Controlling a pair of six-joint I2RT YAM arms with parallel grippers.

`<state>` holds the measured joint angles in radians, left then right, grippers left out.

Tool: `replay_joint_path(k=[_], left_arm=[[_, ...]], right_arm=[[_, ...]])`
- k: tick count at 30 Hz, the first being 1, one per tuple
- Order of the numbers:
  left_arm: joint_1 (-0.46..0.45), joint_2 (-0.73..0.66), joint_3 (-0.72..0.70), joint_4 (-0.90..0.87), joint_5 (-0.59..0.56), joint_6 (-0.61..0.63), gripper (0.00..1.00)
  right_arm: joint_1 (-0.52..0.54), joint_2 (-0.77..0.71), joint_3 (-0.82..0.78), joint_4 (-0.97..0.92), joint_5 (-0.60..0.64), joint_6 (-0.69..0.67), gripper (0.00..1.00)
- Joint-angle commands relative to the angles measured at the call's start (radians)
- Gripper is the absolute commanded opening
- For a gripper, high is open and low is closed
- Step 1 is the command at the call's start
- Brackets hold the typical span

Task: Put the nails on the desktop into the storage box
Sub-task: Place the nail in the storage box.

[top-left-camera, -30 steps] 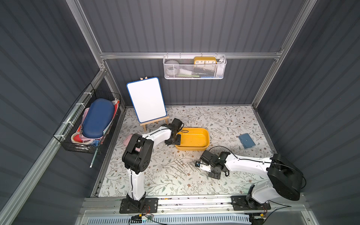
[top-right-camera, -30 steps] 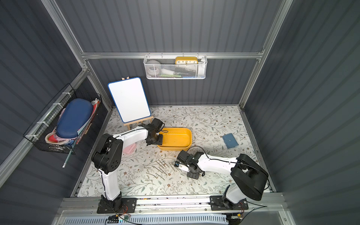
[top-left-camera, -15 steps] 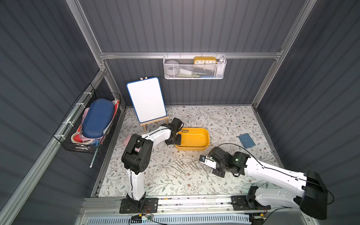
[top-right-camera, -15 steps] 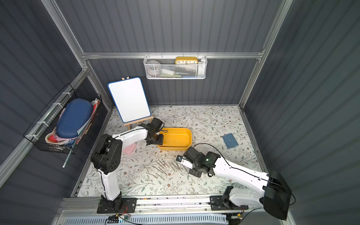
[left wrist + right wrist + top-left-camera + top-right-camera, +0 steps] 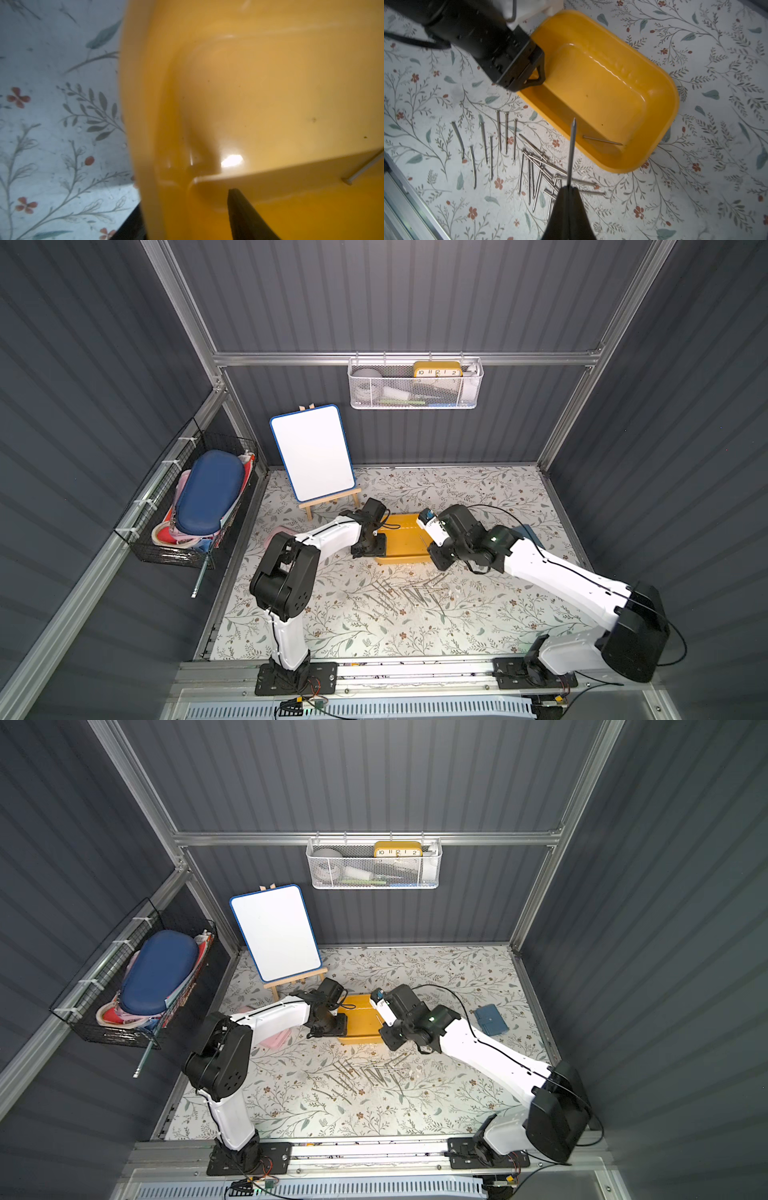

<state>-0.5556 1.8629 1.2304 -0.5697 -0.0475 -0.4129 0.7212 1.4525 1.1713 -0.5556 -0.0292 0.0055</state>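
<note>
Storage box [image 5: 673, 99]: one, holding one loose nail [image 5: 602, 141].
Right gripper [image 5: 568, 190]: clenched on one pinched nail [image 5: 572, 145].
Desktop [image 5: 695, 187] nails [image 5: 498, 131]: tangled, uncountable.
Left gripper [image 5: 531, 80]: straddles box rim; grip unclear.

The storage box [image 5: 405, 545] sits mid-desktop [image 5: 478, 639]. The nails [image 5: 542, 164] lie scattered just near of it, and a lone nail [image 5: 602, 140] lies inside. The left gripper [image 5: 185, 199] clasps the box's left wall, one finger inside, one outside. The right gripper [image 5: 568, 188] pinches a held nail [image 5: 572, 149] over the box's near rim. A whiteboard [image 5: 313, 452] stands far-left, a flat case [image 5: 276, 1040] lies left and a pouch [image 5: 491, 1020] lies right.
</note>
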Motion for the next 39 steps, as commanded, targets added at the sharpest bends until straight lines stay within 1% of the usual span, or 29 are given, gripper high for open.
replay_joint_path(k=[1,5,10,13,18,20,24,26,29,30,34,36,39], left_arm=[[-0.037,-0.044,-0.032,-0.025,0.044,-0.048,0.58],[-0.049,-0.056,-0.037,-0.026,0.028,-0.083,0.59],[-0.047,-0.047,0.055,-0.071,-0.018,-0.050,0.64],[-0.040,-0.044,0.117,-0.091,-0.043,-0.033,0.69],[-0.004,-0.063,0.160,-0.098,-0.050,-0.013,0.71],[0.005,-0.079,0.168,-0.089,-0.039,-0.003,0.85],[0.008,-0.088,0.175,-0.101,-0.031,-0.004,0.86],[0.015,-0.107,0.151,-0.089,-0.019,-0.014,0.86],[0.018,-0.175,0.103,-0.060,-0.016,-0.032,0.86],[0.019,-0.202,0.052,-0.054,-0.013,-0.044,0.86],[0.019,-0.329,-0.061,-0.020,0.009,-0.093,0.86],[0.019,-0.377,-0.108,-0.021,-0.019,-0.098,0.86],[0.017,-0.439,-0.182,-0.028,0.007,-0.140,0.85]], right_arm=[[-0.016,0.070,0.073,-0.049,-0.041,0.141,0.00],[-0.032,0.138,0.117,-0.083,-0.046,0.203,0.00],[-0.044,0.195,0.121,-0.060,-0.043,0.274,0.00],[-0.052,0.242,0.135,-0.059,-0.040,0.292,0.00],[-0.077,0.346,0.205,-0.084,-0.025,0.287,0.00],[-0.090,0.384,0.235,-0.106,-0.012,0.292,0.00],[-0.120,0.435,0.256,-0.109,-0.007,0.290,0.00],[-0.132,0.451,0.258,-0.100,0.001,0.294,0.00],[-0.142,0.485,0.281,-0.114,0.012,0.305,0.00],[-0.143,0.500,0.291,-0.125,0.015,0.308,0.00],[-0.145,0.552,0.314,-0.135,0.021,0.338,0.00],[-0.147,0.569,0.322,-0.133,0.031,0.344,0.00],[-0.150,0.598,0.349,-0.143,0.039,0.352,0.00]])
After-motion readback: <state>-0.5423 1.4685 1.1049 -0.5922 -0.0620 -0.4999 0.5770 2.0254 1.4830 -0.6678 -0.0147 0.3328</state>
